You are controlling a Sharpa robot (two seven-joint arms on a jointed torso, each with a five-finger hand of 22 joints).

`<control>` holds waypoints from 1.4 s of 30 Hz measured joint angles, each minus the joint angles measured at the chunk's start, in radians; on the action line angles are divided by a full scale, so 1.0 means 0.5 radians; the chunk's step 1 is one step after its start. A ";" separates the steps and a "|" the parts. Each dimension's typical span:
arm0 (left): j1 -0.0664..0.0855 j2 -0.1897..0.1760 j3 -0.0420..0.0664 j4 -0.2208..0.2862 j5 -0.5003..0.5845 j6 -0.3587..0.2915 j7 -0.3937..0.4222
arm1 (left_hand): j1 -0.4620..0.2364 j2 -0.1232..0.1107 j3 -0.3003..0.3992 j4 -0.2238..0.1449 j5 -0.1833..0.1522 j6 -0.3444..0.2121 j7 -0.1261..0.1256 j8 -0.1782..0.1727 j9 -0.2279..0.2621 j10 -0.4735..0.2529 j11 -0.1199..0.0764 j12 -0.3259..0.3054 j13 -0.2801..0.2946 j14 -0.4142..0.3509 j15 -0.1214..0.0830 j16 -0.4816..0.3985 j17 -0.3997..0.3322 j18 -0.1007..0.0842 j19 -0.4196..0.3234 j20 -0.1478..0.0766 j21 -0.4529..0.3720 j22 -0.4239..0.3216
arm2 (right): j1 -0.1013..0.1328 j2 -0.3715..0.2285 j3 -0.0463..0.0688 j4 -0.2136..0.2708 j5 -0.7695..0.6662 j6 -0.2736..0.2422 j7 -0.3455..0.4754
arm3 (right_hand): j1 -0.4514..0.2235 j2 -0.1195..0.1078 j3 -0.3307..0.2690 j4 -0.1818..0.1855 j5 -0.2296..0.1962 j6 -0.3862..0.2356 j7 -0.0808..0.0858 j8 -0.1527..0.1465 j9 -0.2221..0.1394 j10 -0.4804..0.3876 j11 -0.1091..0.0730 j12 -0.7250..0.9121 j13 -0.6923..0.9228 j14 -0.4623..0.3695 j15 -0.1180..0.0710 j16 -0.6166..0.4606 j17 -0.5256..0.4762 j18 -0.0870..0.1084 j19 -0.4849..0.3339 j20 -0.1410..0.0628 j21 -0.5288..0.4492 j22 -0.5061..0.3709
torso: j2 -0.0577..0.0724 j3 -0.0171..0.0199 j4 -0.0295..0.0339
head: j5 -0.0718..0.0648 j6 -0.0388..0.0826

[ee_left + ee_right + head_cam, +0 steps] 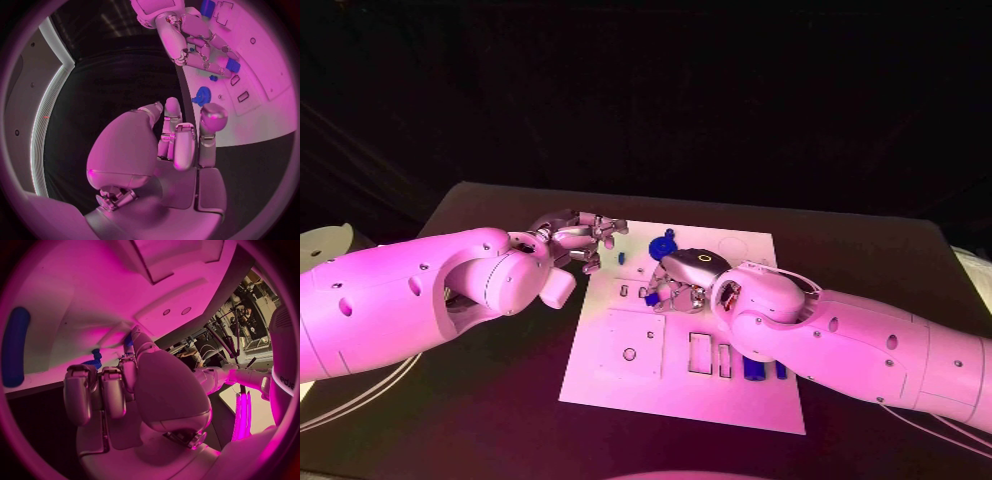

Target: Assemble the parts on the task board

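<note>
Clearly midway, judged from how the pieces lie. White task board [678, 375] flat in the middle of the black surface [488, 210], with several cut-out slots toward its near half showing bare. One blue gear [662, 243] sitting near the far edge of the board, seen again in the left wrist view [201, 95] just beyond the left fingertips. Long blue bar [756, 369] lying on the near right part of the board beside the slots, partly under the right forearm; apparently not yet seated, though hard to tell. Same bar probably the long blue shape in the right wrist view [14, 347].

Right hand [678, 282] down over the middle of the board, fingers curled toward it; a small blue piece [232, 65] at its fingertips in the left wrist view, but impossible to tell whether pinched or merely touched. Another tiny blue piece [213, 78] loose on the board nearby.

Left hand [578, 238] hovering at the far left corner of the board, fingers loosely bent and apart, holding nothing, just short of the gear.

Remaining, as a judgement: seating the small piece, placing the bar, filling the bare slots.
</note>
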 measured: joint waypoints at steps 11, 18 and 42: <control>0.000 0.001 0.000 -0.002 0.000 0.002 -0.005 | 0.008 -0.008 0.007 -0.007 0.000 0.000 0.000 0.000 -0.004 0.000 0.000 0.000 -0.005 0.000 0.000 0.000 0.000 0.000 0.000 0.000 -0.007 -0.007 | -0.008 0.001 -0.002 0.011 -0.056 -0.008 -0.008 | 0.008 0.008 0.133 -0.061 0.000 0.042 -0.014 0.010 -0.002 0.000 0.000 0.002 0.001 0.000 -0.001 0.000 0.000 0.000 -0.001 -0.014 0.000 0.000 | -0.001 0.0004 -0.002 | -0.002 -0.008; 0.000 0.004 0.000 -0.004 0.000 0.005 -0.011 | 0.008 -0.008 0.007 -0.007 0.000 0.000 0.000 0.000 -0.004 0.000 0.000 0.000 -0.005 0.000 0.000 0.000 0.000 0.000 0.000 0.000 -0.007 -0.008 | -0.021 -0.006 -0.009 0.029 -0.057 -0.053 -0.002 | -0.011 -0.003 0.253 -0.069 0.180 0.042 -0.014 0.008 -0.004 -0.003 -0.003 0.057 -0.076 0.000 -0.015 0.009 0.000 0.000 -0.002 -0.027 0.008 0.000 | -0.001 0.0013 -0.002 | -0.005 -0.007; -0.009 0.007 -0.004 -0.008 -0.394 0.118 -0.197 | -0.012 -0.201 -0.019 -0.095 0.000 0.154 -0.075 0.088 -0.049 0.164 -0.047 0.128 0.040 -0.003 -0.019 0.203 -0.001 -0.033 0.202 -0.037 0.224 0.303 | -0.025 -0.212 0.036 0.230 0.121 -0.444 0.015 | -0.168 -0.050 0.318 -0.052 0.206 0.043 -0.014 0.009 -0.002 0.091 -0.053 0.108 -0.158 0.001 -0.023 0.017 0.001 0.000 0.005 -0.034 0.008 -0.001 | -0.005 -0.0002 -0.005 | -0.011 0.030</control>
